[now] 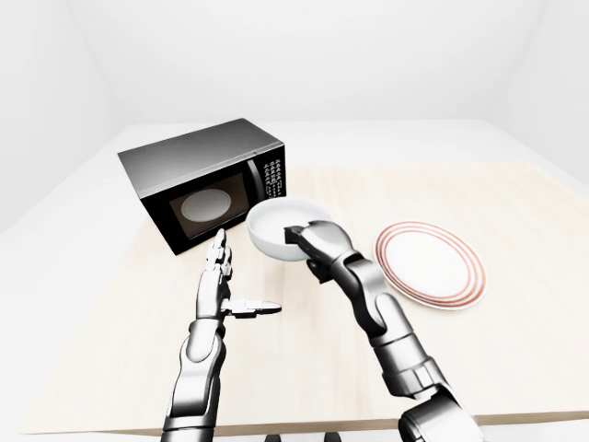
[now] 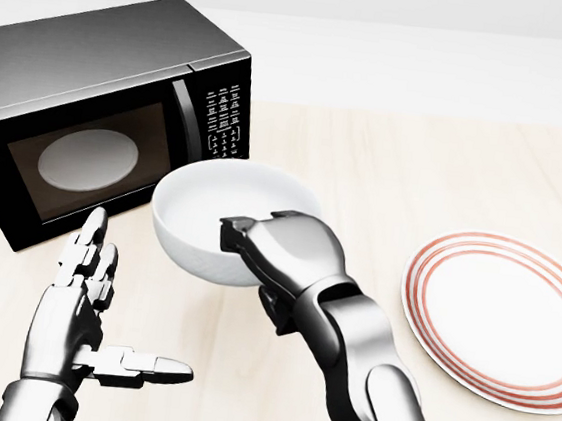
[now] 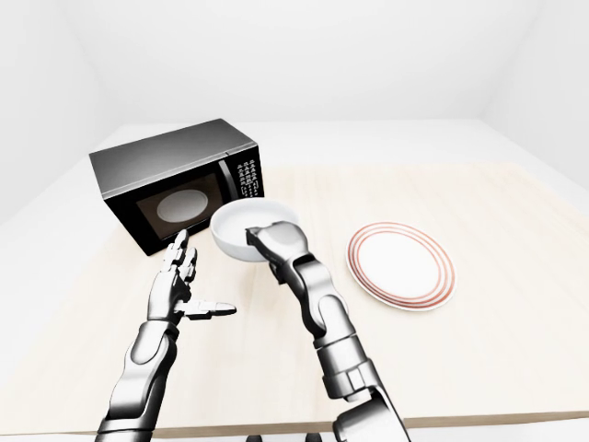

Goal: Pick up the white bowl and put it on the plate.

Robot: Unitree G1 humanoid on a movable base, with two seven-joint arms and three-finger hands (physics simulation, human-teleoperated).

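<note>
Nearest, the left hand (image 2: 84, 316) is empty w/ fingers held close together, just above the table (image 2: 388, 151). A bit farther, the right hand (image 2: 272, 245) is clamped on the near rim of the white bowl (image 2: 215, 214), which looks lifted, in btwn the microwave (image 2: 91, 100) and the plate (image 2: 506, 315). It only pinches one edge, so the bowl could tip or slip out on the way to the plate.

The right arm reaches up the middle of the head view, its right hand (image 2: 275, 252) clamped over the near rim of the white bowl (image 2: 211, 208). The left hand (image 2: 84, 316) hovers at lower left, fingers (image 2: 84, 250) straight, thumb out sideways, holding nothing.
</note>
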